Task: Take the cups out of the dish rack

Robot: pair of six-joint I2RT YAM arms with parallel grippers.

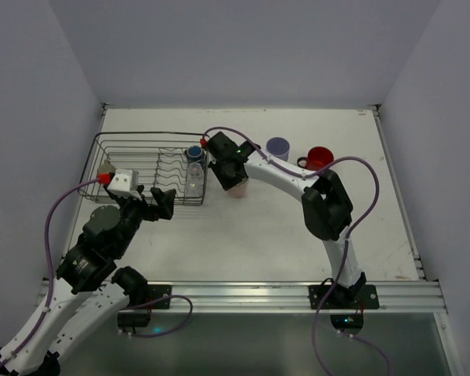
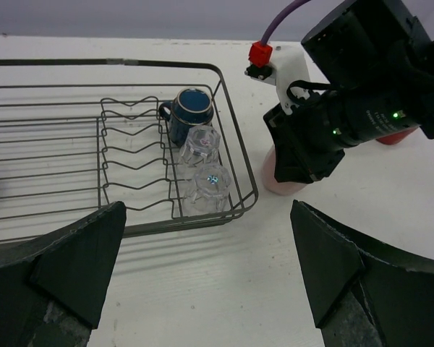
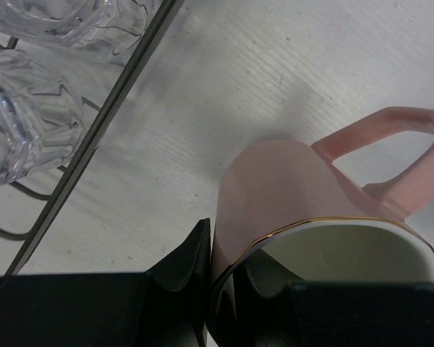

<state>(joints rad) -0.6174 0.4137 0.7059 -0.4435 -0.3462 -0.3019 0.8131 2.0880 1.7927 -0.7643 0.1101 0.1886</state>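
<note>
The black wire dish rack (image 1: 102, 145) stands at the back left. A small blue cup (image 1: 194, 153) sits in its right end, also in the left wrist view (image 2: 192, 112). An olive-brown mug (image 1: 106, 168) sits at its left end. My right gripper (image 3: 224, 271) is shut on the rim of the pale pink cup (image 3: 289, 195), one finger inside and one outside. It holds the cup upright just right of the rack (image 1: 239, 188), at or just above the table. The lavender tumbler (image 1: 278, 147) and red mug (image 1: 319, 157) stand on the table behind. My left gripper (image 2: 206, 267) is open and empty, in front of the rack.
Two clear glasses (image 2: 206, 170) lie in the rack's near right corner, in front of the blue cup, and also show in the right wrist view (image 3: 29, 123). The rack's wavy dividers (image 2: 130, 152) are to their left. White walls close the table's back and sides.
</note>
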